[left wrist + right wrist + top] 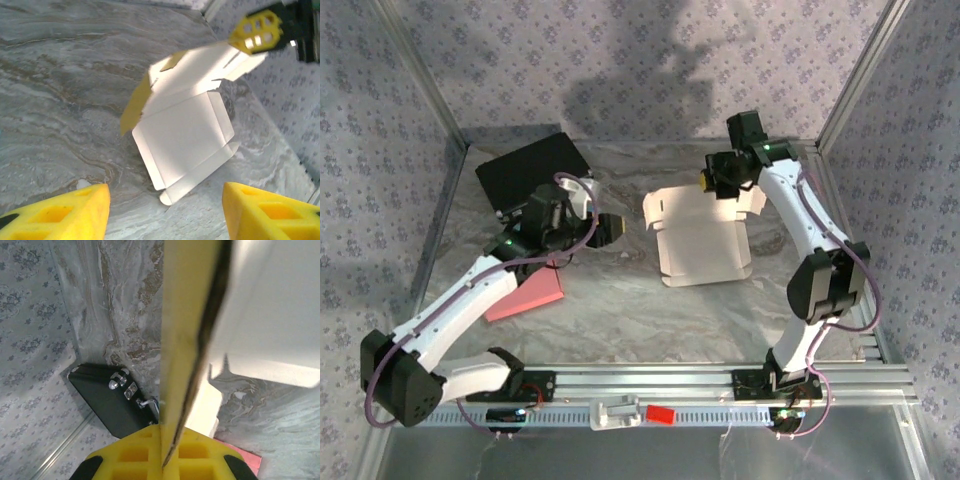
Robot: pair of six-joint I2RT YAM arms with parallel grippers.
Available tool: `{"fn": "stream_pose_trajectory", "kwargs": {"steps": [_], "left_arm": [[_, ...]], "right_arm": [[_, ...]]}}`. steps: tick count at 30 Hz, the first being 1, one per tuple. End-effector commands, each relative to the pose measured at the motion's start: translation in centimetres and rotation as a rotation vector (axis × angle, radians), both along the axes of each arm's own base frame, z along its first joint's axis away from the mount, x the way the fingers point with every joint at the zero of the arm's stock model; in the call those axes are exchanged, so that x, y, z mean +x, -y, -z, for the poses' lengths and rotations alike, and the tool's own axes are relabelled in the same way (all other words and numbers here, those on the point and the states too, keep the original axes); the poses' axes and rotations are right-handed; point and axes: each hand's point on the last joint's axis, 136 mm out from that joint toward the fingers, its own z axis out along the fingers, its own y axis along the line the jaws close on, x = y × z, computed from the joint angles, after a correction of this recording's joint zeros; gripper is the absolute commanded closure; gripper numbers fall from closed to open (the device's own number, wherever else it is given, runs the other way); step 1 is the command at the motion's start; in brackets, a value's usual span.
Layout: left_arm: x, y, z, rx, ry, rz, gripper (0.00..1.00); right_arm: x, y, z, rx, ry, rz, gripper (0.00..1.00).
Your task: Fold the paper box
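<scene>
Top external: paper box [705, 250] unfolded, white inside, far flap [680, 205] tilted up.

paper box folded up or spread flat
Mostly spread: the paper box lies mainly flat on the table; one far flap is lifted, pinched in the right gripper.

Showed paper box [182, 135] mid-frame on marbled table [60, 90], flap pinched at 1 o'clock by right gripper [252, 37], beyond spread left gripper [165, 220] at 6 o'clock.

White paper box [703, 238] with yellow outer face; grey marbled counter [620, 300]; black case [525, 170]; pink sheet [535, 297]; lilac walls [520, 60] bearing a small repeating floral print.
</scene>
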Motion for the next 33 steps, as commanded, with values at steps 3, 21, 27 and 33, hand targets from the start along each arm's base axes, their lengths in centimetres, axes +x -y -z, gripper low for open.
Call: {"fn": "stream_pose_trajectory", "kwargs": {"steps": [3,21,27,33], "left_arm": [[2.4,1.7,0.2,0.078,0.14,0.059,0.37],[6.8,4.0,8.3,0.333,0.175,-0.046,0.4],[7.0,5.2,8.7,0.309,0.141,-0.016,0.74],[7.1,5.1,9.6,0.306,0.107,-0.036,0.96]], "right_arm": [[0.2,-0.5,-3.6,0.028,0.082,-0.051,1.0],[-1.5,-2.5,-0.3,0.051,0.02,-0.115,1.0],[-1.1,-2.9,0.2,0.063,0.02,-0.134,1.0],[-1.0,-3.7,1.0,0.086,0.011,-0.161,1.0]]}}
